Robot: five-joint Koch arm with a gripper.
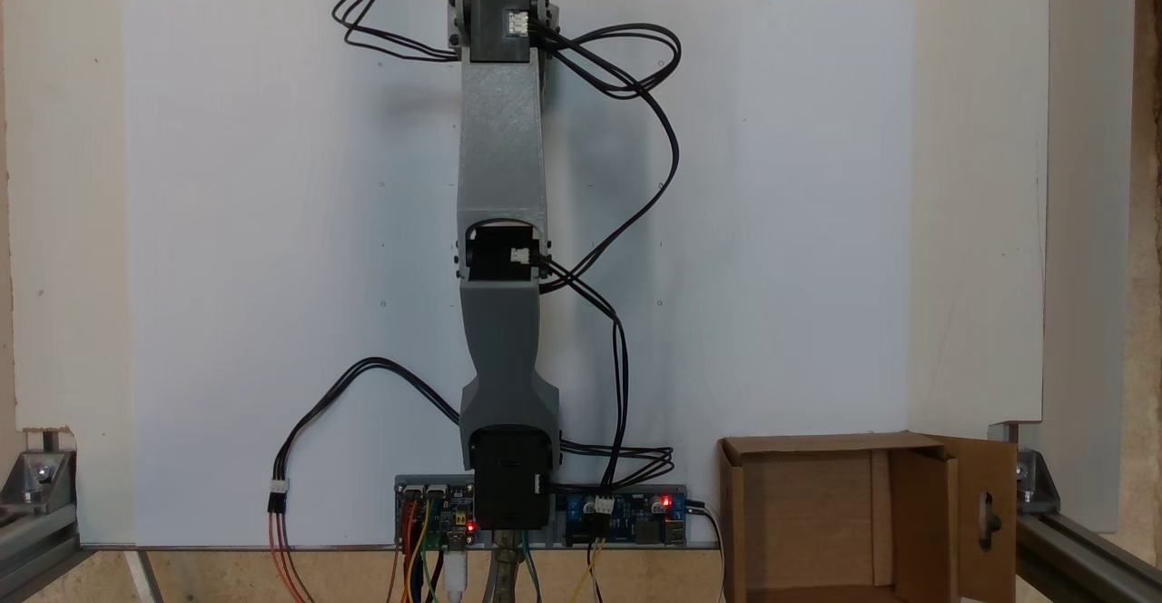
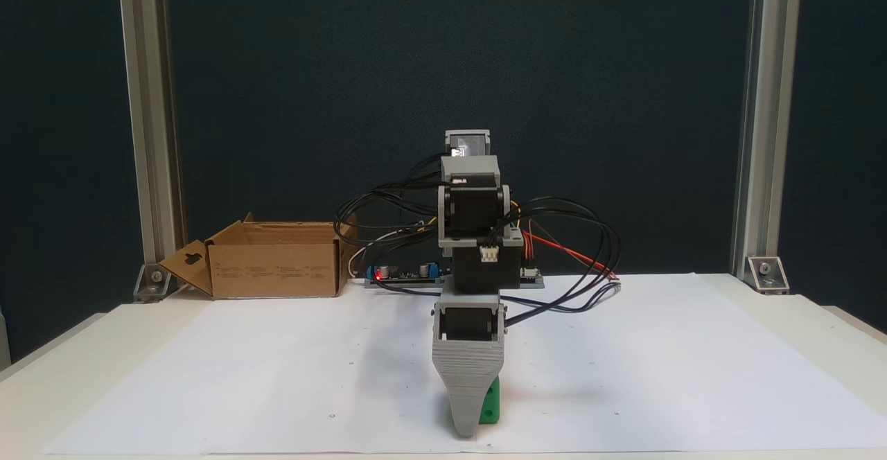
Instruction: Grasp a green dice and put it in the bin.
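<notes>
The green dice (image 2: 490, 403) sits low over the white paper near the table's front edge, and the grey jaw in front of it covers most of it. My gripper (image 2: 470, 424) points straight down at the dice. One broad grey jaw faces the camera and the other lies behind it, so I cannot tell whether the jaws are closed on the dice. Seen from above, the arm (image 1: 501, 167) is stretched out straight and its wrist motor (image 1: 499, 29) covers the gripper and dice. The bin (image 2: 274, 262), a brown cardboard box (image 1: 733, 512), stands open beside the arm's base.
A white paper sheet (image 1: 272, 267) covers the table. Black cables (image 1: 635, 176) loop off the arm's right side in the view from above. Circuit boards (image 1: 626, 505) sit at the base. Aluminium posts (image 2: 149, 134) stand at the back corners. The bin's flap with a cut-out hole (image 1: 988, 503) hangs outward.
</notes>
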